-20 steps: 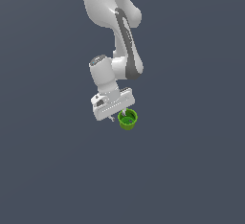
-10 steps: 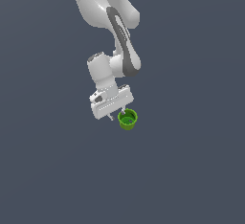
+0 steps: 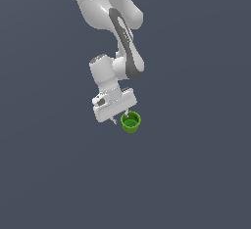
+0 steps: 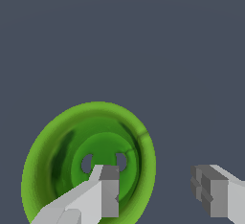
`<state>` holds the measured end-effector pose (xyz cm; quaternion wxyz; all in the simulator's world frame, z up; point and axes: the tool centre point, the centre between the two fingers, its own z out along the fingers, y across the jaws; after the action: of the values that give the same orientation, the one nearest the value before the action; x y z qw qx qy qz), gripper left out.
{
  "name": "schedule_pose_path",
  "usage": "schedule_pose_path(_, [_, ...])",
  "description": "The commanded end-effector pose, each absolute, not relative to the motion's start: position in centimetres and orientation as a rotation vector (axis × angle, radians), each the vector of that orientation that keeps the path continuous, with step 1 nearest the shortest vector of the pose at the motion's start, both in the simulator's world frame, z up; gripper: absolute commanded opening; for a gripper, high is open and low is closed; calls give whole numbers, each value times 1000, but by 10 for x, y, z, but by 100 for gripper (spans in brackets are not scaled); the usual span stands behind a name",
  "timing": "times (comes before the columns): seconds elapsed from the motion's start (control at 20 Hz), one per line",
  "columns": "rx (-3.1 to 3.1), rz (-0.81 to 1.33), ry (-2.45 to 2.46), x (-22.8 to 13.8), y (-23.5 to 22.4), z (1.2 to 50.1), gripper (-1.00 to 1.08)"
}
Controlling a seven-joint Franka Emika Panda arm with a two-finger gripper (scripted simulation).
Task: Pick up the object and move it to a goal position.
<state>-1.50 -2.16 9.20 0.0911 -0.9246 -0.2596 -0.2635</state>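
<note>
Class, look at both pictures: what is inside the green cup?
Inside the green cup one finger of the open gripper reaches in; the other finger stands outside the rim. Two small dark holes show in the floor. The finger covers part of the floor.

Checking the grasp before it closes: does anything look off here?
Yes. The gripper sits off-centre: one finger is over the green cup's hollow, the other outside its rim, jaws open.
</note>
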Motion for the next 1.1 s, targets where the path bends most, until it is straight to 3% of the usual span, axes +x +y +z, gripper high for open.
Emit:
schedule_pose_path(0.0, [-2747, -783, -774, -13, -19, 88, 28])
schedule_pose_path(0.5, [-2745, -788, -775, -4, -13, 71, 28])
schedule_pose_path(0.55, [-2745, -788, -775, -4, -13, 71, -100])
schedule_pose_path(1.05, [-2744, -789, -776, -3, -13, 71, -100])
